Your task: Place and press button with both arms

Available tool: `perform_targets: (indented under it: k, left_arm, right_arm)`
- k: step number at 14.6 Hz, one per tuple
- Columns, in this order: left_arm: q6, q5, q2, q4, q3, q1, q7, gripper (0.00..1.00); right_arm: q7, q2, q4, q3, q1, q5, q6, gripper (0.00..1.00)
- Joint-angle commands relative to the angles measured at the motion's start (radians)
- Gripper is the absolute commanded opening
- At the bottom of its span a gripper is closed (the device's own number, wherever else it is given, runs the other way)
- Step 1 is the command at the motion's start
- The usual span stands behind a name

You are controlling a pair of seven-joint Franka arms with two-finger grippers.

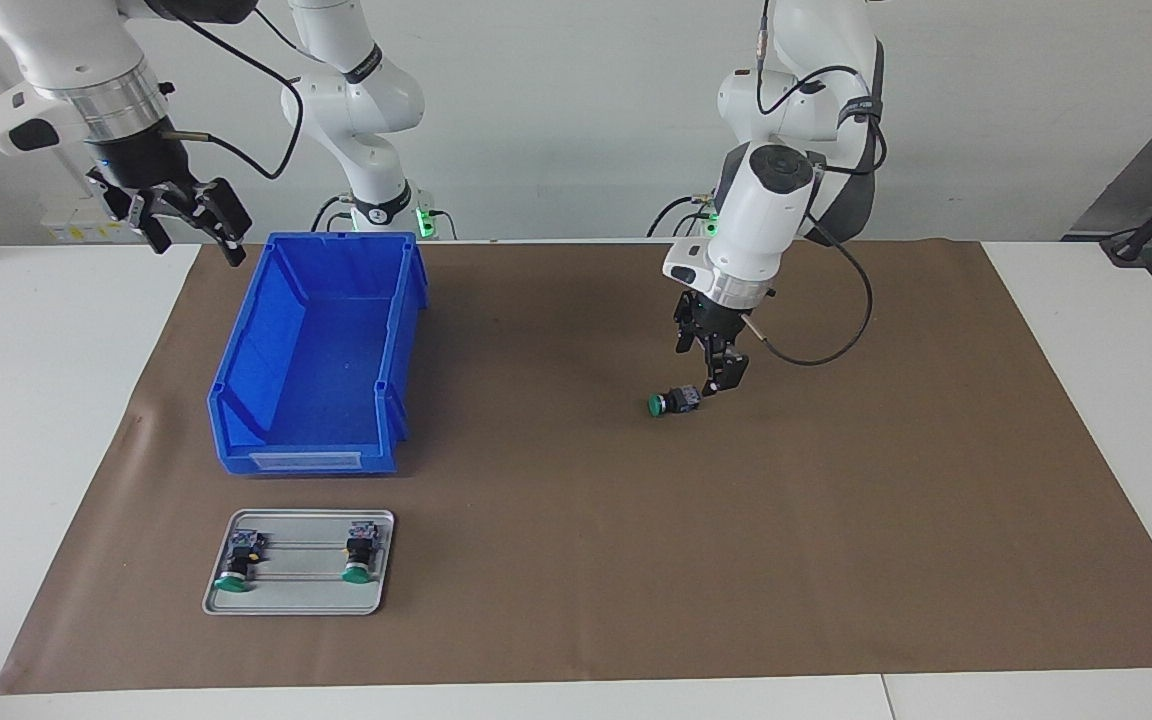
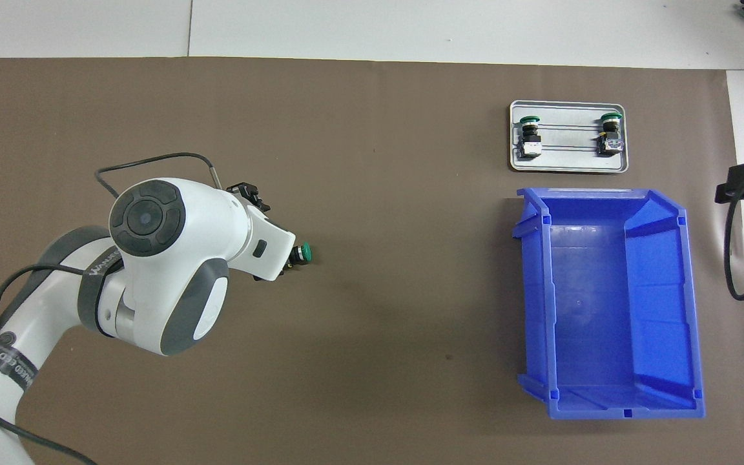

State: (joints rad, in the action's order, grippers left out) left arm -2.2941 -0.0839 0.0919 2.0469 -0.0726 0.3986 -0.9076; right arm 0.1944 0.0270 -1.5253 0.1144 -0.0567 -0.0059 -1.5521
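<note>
Green-capped button, left pincer hovering near

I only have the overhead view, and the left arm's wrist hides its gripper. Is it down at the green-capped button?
Observer: No. The facing view shows the left gripper hovering over the brown mat, near the terminal end of the button.
Operator: Is the button upright?
Observer: No, it is on its side, cap toward the right arm's end. I cannot tell whether it rests on the mat.
Operator: And the right gripper? I see only a black sliver.
Observer: The right gripper waits raised and open, over the mat's edge beside the blue bin.
</note>
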Motion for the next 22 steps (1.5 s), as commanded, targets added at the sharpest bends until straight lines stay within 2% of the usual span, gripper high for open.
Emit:
perform_targets:
  k: [1, 4, 6, 9, 10, 16, 18, 20, 22]
  left_arm:
    - [-0.096, -0.011, 0.081, 0.01, 0.017, 0.046, 0.004, 0.9]
    - [-0.125, -0.013, 0.149, -0.007, 0.019, 0.058, 0.013, 0.9]
    - [-0.177, -0.013, 0.198, -0.014, 0.019, 0.072, 0.048, 0.9]
    - [-0.189, -0.013, 0.206, -0.008, 0.017, 0.077, 0.062, 0.9]
    - [-0.189, -0.013, 0.206, -0.004, 0.017, 0.08, 0.064, 0.89]
    - [-0.185, -0.013, 0.198, 0.024, 0.019, 0.095, 0.068, 0.75]
    - [-0.174, -0.013, 0.197, 0.024, 0.02, 0.095, 0.07, 0.72]
    - [-0.169, -0.013, 0.197, 0.024, 0.022, 0.092, 0.07, 0.61]
    - [-0.169, -0.013, 0.197, 0.024, 0.022, 0.089, 0.07, 0.41]
  right_arm:
    - [-0.021, -0.032, 0.01, -0.018, 0.006, 0.018, 0.006, 1.0]
    - [-0.064, -0.039, 0.011, -0.028, -0.014, -0.075, -0.01, 1.0]
    - [-0.072, -0.041, 0.008, -0.03, -0.029, -0.085, -0.025, 1.0]
    - [-0.05, -0.039, 0.007, -0.028, -0.041, -0.065, -0.011, 1.0]
    - [-0.018, -0.039, 0.01, -0.027, -0.04, -0.019, 0.003, 1.0]
    - [-0.012, -0.041, 0.013, -0.027, -0.043, -0.011, 0.01, 1.0]
    - [-0.105, -0.041, 0.014, -0.028, -0.046, -0.045, 0.021, 1.0]
    - [-0.105, -0.042, 0.019, -0.03, -0.043, -0.039, 0.032, 1.0]
    - [-0.105, -0.042, 0.023, -0.028, -0.045, -0.042, 0.032, 1.0]
